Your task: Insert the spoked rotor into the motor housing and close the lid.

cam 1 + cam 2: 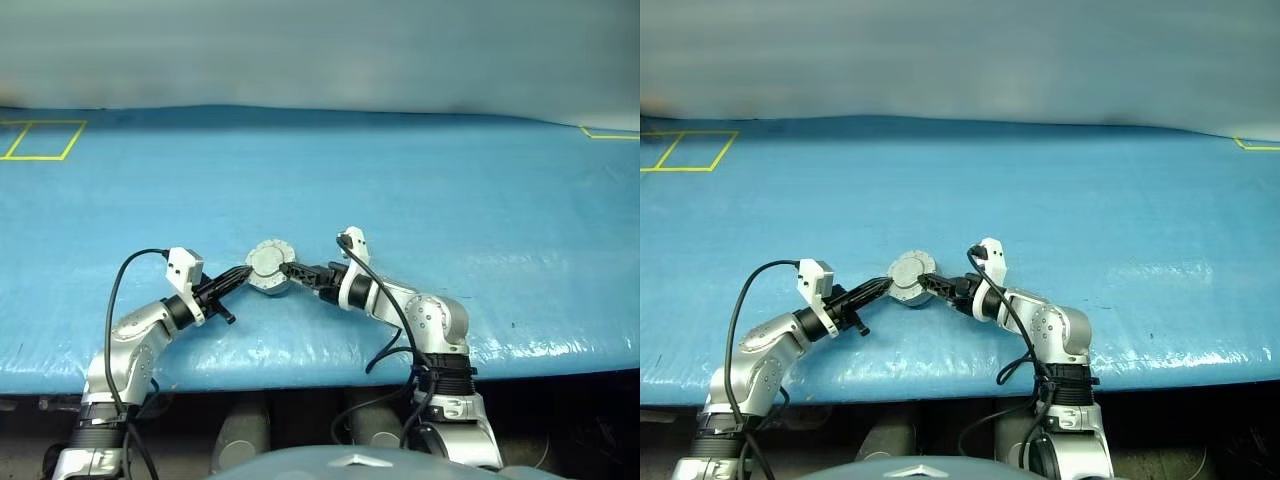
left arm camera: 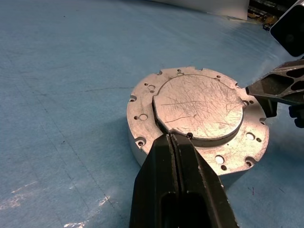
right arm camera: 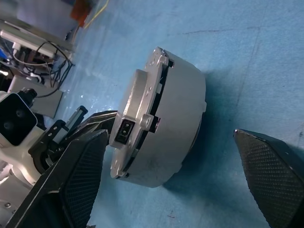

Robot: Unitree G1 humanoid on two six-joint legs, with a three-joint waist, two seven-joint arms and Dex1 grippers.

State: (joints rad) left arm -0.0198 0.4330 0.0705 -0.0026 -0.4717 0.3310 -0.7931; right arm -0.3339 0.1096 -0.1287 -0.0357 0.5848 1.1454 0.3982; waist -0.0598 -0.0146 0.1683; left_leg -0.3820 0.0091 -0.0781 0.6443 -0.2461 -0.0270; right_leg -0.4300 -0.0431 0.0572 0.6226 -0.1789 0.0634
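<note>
now the round silver-grey metal motor housing [image 2: 197,121] sits flat on the blue counter [image 1: 450,190], right in front of the robot and between its two hands. its round grey scratched metal lid [image 2: 199,107] lies down on top, plain face up, so the housing looks closed, though the right wrist view shows a thin dark seam under the lid's edge that may mean it is not fully seated. what is inside cannot be seen; the spoked rotor is presumably within, but that is a guess.

the left gripper [image 2: 176,137] has its black fingers pressed together, tips resting at the lid's near edge, gripping nothing. the right gripper [image 3: 166,166] points at the housing's side wall with its fingers spread wide, one pad [image 3: 83,180] just beside the lid's edge, the other [image 3: 273,175] apart from the housing's base, holding nothing.

the housing lies straight ahead of both hands, its round axis upright. i judge the left tips best placed for any last press down on the lid.
</note>
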